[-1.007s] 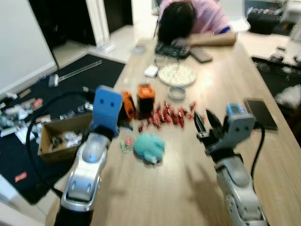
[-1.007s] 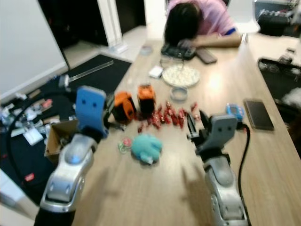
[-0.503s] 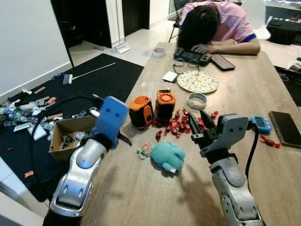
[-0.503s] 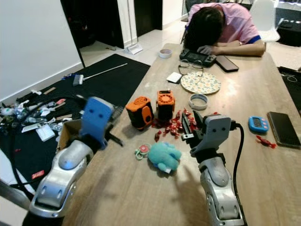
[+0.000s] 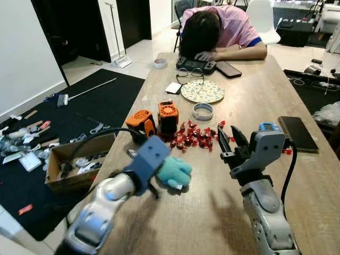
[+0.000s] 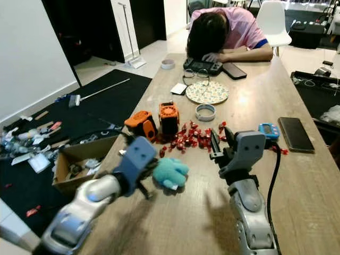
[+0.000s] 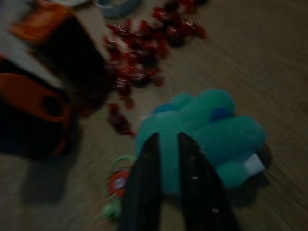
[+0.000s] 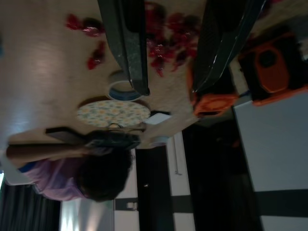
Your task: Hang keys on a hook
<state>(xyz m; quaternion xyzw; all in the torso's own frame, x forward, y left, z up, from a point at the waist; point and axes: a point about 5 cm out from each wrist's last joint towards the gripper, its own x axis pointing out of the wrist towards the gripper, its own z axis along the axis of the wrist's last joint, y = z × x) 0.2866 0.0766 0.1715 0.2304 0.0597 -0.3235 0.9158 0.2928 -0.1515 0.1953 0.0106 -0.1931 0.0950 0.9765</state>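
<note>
In the left eye view, the left gripper hangs low over the long wooden surface, just beside the soft teal plush toy. I judge that it reaches there because the keys lie beside this toy. The right gripper is raised above the surface with its two fingers spread wide and holding nothing. Beyond its fingers lie many small red wrapped candies, too many to count, and two orange and black boxes. A person rests the head on the far end. I see no hook.

In the left wrist view, the two black fingers stand close together with only a narrow gap, over the teal toy. Just beside the fingers lies one small green ring with a red tag, probably the key ring.

In the right wrist view, the two fingers are well apart.
</note>
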